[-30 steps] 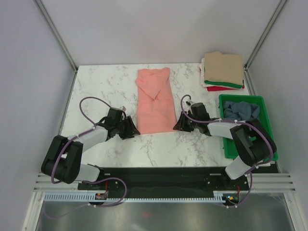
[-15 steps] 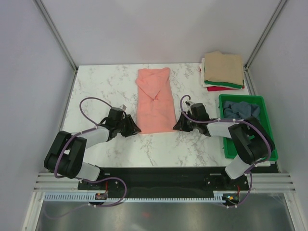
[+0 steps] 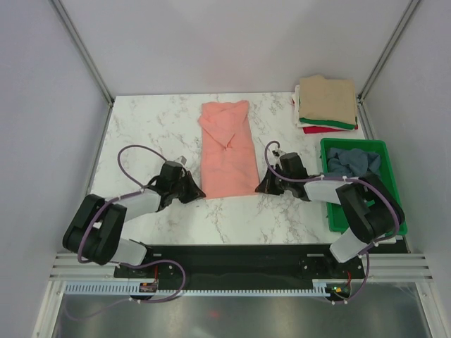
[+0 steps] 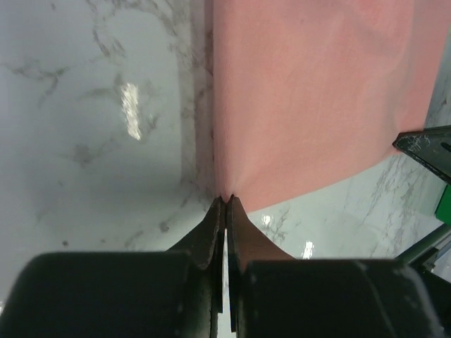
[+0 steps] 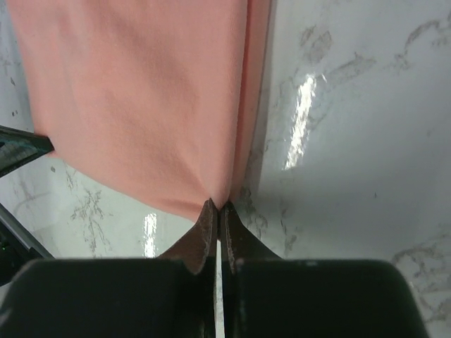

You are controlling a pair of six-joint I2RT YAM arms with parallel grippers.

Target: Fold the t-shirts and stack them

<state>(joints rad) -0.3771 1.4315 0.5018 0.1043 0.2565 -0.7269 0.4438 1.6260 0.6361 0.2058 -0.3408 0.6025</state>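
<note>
Marble table: salmon-pink t-shirt lengthwise near-far; left fingers, right fingers pinch hem.

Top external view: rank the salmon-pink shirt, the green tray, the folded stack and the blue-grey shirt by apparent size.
1. salmon-pink shirt and green tray: these look alike, and the right arm covers part of the tray, so they are not ranked.
2. folded stack.
3. blue-grey shirt, partly hidden.

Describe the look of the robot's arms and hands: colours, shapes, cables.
The left arm and right arm have black joints and pale grey link covers, with a thin purple cable along each. The left hand and right hand are black, fingers tapering to narrow tips.
</note>
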